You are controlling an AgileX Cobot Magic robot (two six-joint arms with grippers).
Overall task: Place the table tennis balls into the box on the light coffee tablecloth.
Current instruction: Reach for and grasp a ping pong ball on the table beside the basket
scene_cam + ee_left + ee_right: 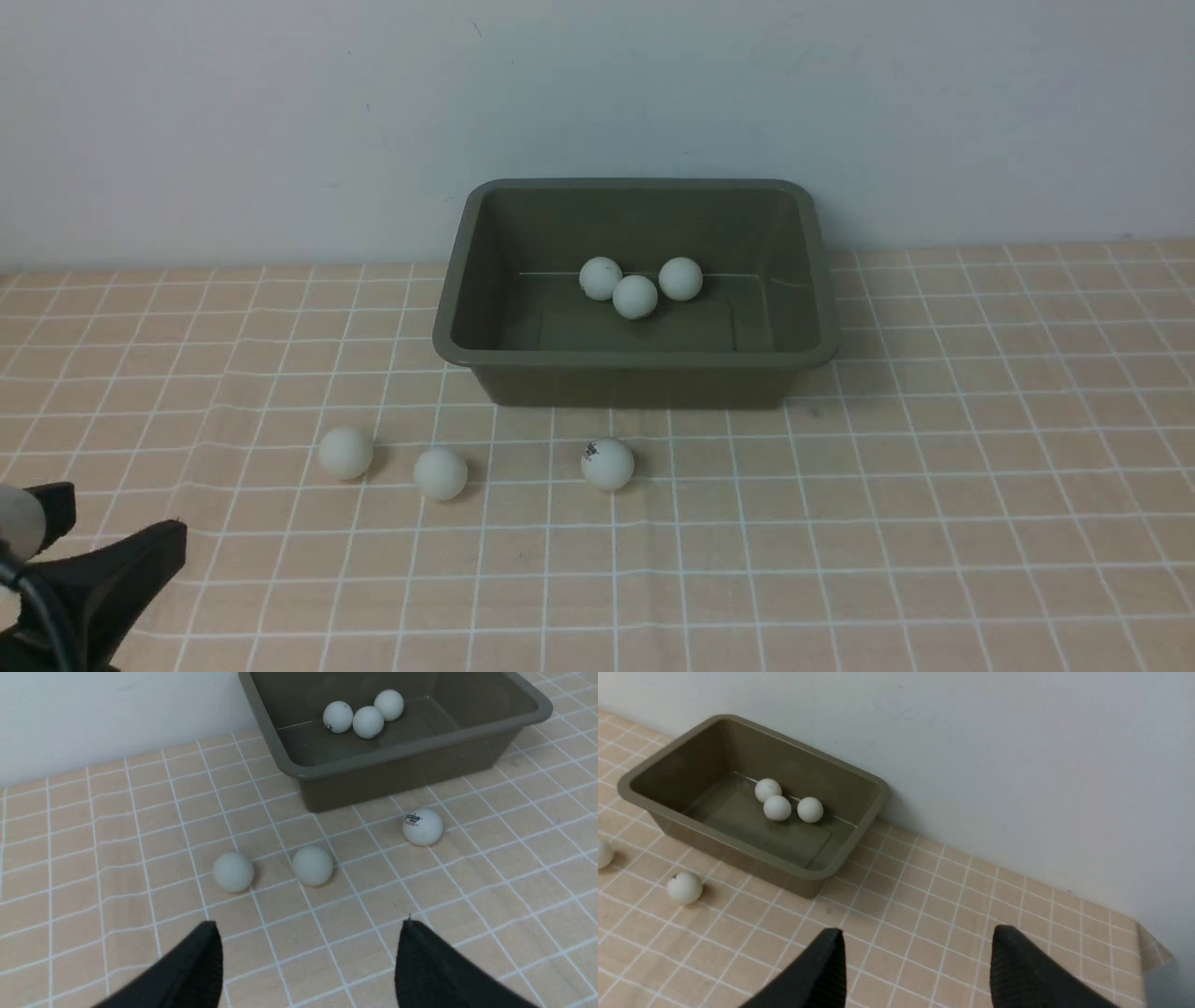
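The dark olive box [635, 357] stands at the back of the light coffee tablecloth [934, 523], against the wall. Three table tennis balls [635, 297] lie clustered inside it. Three more rest on the cloth in front: one at the left [345, 453], one beside it [440, 472], and one with black print [608, 464] near the box's front wall. My left gripper [121, 513] is well above the table at the near left, open and empty [309, 924], short of the two left balls [233, 872] [312, 866]. My right gripper [917, 931] is open over bare cloth, right of the box [738, 839].
A pale wall [597, 93] rises right behind the box. The cloth's far right corner [1153, 952] hangs over the table edge in the right wrist view. My right arm is outside the front view.
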